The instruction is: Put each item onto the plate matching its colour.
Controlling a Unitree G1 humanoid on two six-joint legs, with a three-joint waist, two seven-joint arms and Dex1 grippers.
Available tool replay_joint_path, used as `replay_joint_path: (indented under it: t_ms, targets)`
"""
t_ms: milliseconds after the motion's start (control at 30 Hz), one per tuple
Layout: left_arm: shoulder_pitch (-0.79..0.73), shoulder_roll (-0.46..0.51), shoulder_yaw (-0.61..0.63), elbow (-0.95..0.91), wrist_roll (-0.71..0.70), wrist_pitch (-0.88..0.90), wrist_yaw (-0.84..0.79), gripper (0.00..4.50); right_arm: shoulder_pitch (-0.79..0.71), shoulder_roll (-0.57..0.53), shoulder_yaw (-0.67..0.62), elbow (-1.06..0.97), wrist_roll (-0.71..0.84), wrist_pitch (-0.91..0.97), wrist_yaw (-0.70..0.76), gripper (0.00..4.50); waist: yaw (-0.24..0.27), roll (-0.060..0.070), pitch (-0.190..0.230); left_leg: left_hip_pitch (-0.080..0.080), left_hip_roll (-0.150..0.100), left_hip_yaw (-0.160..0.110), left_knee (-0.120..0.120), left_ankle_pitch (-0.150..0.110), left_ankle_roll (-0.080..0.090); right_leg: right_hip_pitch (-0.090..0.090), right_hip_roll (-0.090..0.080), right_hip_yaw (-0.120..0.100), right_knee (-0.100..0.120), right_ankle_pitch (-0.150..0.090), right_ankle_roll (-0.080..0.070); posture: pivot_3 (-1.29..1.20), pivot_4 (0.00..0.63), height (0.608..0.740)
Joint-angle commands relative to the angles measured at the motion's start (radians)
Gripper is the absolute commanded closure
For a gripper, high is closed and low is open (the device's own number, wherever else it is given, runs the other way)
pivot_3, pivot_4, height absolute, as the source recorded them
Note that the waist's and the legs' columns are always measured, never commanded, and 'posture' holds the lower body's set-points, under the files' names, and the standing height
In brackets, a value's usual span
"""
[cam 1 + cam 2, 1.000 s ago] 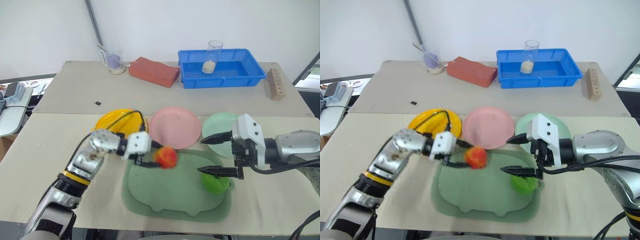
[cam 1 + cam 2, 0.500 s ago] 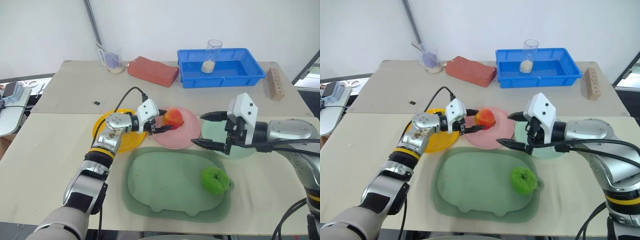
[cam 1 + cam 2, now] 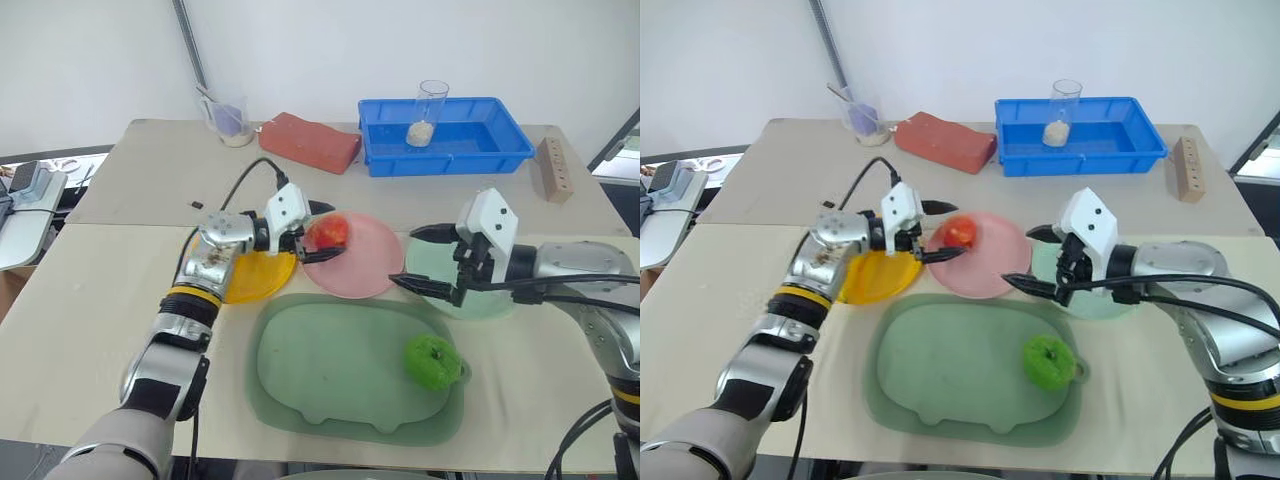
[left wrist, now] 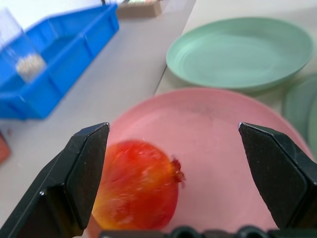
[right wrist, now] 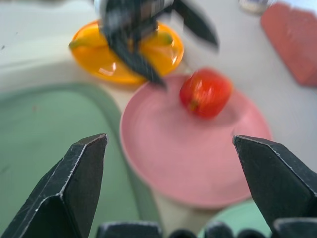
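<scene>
Resting on pink plate (image 3: 365, 262), red fruit (image 3: 328, 233) between spread left pincer (image 3: 322, 231) fingers

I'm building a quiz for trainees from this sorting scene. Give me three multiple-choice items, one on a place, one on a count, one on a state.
1. Where is the red fruit?
A. on the pink plate
B. on the green tray
C. in the blue bin

2. How many round plates are on the table?
A. two
B. three
C. four

3. How are the left tool jaws?
A. shut on the fruit
B. open, fruit between them
C. shut on nothing

Key: 1 A, the fruit lies on the pink plate. 2 B, yellow plate, pink plate, mint plate. 3 B, the left wrist view shows the fingers spread wide.
</scene>
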Motion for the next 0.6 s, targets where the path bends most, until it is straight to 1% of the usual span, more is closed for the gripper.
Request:
replay_joint_path:
  t_ms: [33, 133, 200, 333, 400, 600]
  targets:
    - [0.072, 0.073, 0.005, -0.227, -0.095, 0.090, -0.116, 0.06, 0.051, -0.078, -0.069, -0.044, 0.063, -0.006, 0.122, 0.00, -0.001, 0.000, 0.000, 0.000, 0.000, 0.000, -0.001, 0.000, 0.000, 0.000, 0.000, 0.000, 0.000, 0.000, 0.000, 0.00, 0.150, 0.740]
    - [0.173, 0.164, -0.017, -0.428, -0.147, 0.104, -0.225, 0.06, 0.136, -0.156, -0.094, -0.069, 0.099, 0.002, 0.221, 0.00, -0.002, 0.000, 0.000, 0.001, 0.000, 0.000, -0.001, 0.000, 0.000, 0.001, 0.000, 0.000, 0.000, 0.000, 0.000, 0.00, 0.150, 0.740]
    - [0.230, 0.203, -0.026, -0.532, -0.177, 0.106, -0.265, 0.06, 0.174, -0.179, -0.095, -0.080, 0.097, -0.010, 0.247, 0.00, -0.002, 0.000, 0.000, 0.001, 0.001, 0.000, -0.001, 0.000, 0.000, 0.001, 0.000, 0.000, 0.000, 0.000, 0.000, 0.00, 0.150, 0.740]
    - [0.306, 0.226, -0.045, -0.672, -0.211, 0.115, -0.280, 0.06, 0.232, -0.182, -0.069, -0.091, 0.050, -0.054, 0.250, 0.00, 0.002, -0.002, 0.001, 0.001, 0.001, 0.000, 0.001, 0.000, 0.000, 0.002, 0.000, 0.000, -0.001, -0.001, 0.001, 0.00, 0.150, 0.740]
    - [0.331, 0.225, -0.051, -0.710, -0.215, 0.115, -0.273, 0.06, 0.277, -0.186, -0.051, -0.091, 0.005, -0.090, 0.254, 0.00, 0.003, -0.003, 0.002, 0.001, 0.001, 0.000, 0.001, 0.000, 0.000, 0.001, -0.001, 0.000, -0.003, -0.004, 0.006, 0.00, 0.150, 0.740]
    - [0.365, 0.227, -0.057, -0.731, -0.203, 0.098, -0.262, 0.06, 0.352, -0.186, -0.020, -0.068, -0.091, -0.181, 0.264, 0.00, 0.000, -0.004, 0.003, 0.000, 0.001, 0.000, 0.002, 0.000, 0.000, 0.002, -0.001, 0.000, -0.003, -0.004, 0.006, 0.00, 0.150, 0.740]
